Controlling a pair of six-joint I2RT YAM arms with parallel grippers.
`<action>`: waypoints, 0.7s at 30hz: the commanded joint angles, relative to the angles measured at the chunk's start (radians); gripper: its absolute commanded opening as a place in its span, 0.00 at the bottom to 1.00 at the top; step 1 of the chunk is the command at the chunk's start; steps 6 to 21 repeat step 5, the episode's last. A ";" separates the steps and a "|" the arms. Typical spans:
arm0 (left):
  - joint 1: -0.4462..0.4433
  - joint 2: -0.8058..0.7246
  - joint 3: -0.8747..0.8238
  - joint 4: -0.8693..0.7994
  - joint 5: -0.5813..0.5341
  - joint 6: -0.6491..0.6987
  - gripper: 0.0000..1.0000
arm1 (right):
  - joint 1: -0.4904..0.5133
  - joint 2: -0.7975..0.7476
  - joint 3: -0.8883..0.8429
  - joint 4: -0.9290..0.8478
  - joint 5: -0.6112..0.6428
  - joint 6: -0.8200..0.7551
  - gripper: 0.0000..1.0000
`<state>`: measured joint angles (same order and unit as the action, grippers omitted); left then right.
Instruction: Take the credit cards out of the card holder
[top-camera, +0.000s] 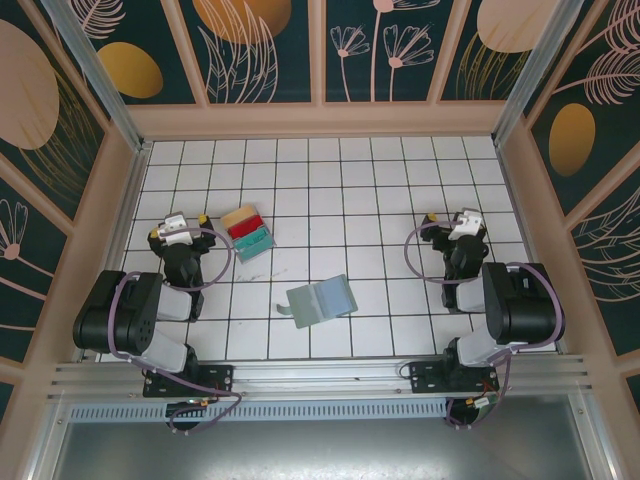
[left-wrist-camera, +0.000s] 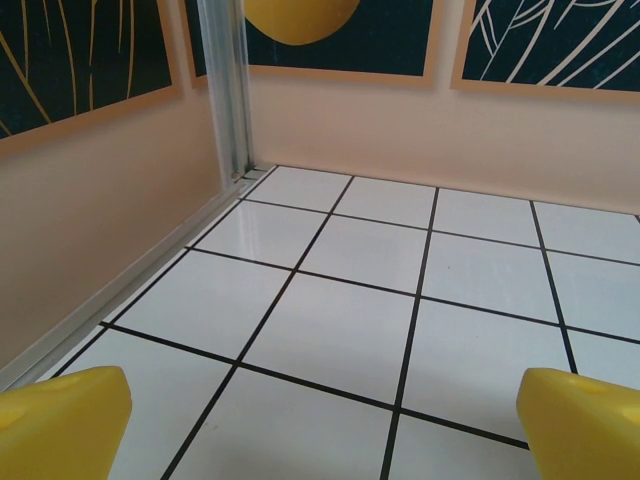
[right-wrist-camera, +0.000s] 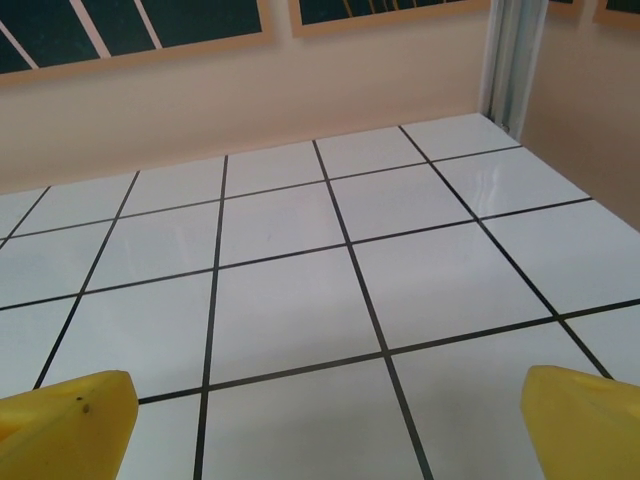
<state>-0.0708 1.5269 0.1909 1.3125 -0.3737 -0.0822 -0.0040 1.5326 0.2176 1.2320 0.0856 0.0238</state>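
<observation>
Near surface centre, toward 6 o'clock: card holder, lying opened flat, pockets presumably upward for access; any credit cards inside too small to make out. At its 10 o'clock: stack of tan, red, teal cards. At its 9 and 3: left claw, right claw, both spread wide, empty, well apart, likely parked clear before approach.

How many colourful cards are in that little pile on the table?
3. In the fanned pile near the left arm: a thin tan card farthest back, a red card in the middle, a teal card nearest. More may hide underneath.
</observation>
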 joint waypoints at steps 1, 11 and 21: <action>0.006 -0.002 0.018 0.023 0.009 -0.013 0.99 | 0.007 0.008 -0.004 0.055 0.022 -0.007 0.99; 0.007 -0.003 0.014 0.028 0.009 -0.012 0.99 | -0.020 0.007 0.008 0.029 -0.045 0.004 0.99; 0.007 -0.003 0.014 0.028 0.009 -0.012 0.99 | -0.020 0.007 0.008 0.029 -0.045 0.004 0.99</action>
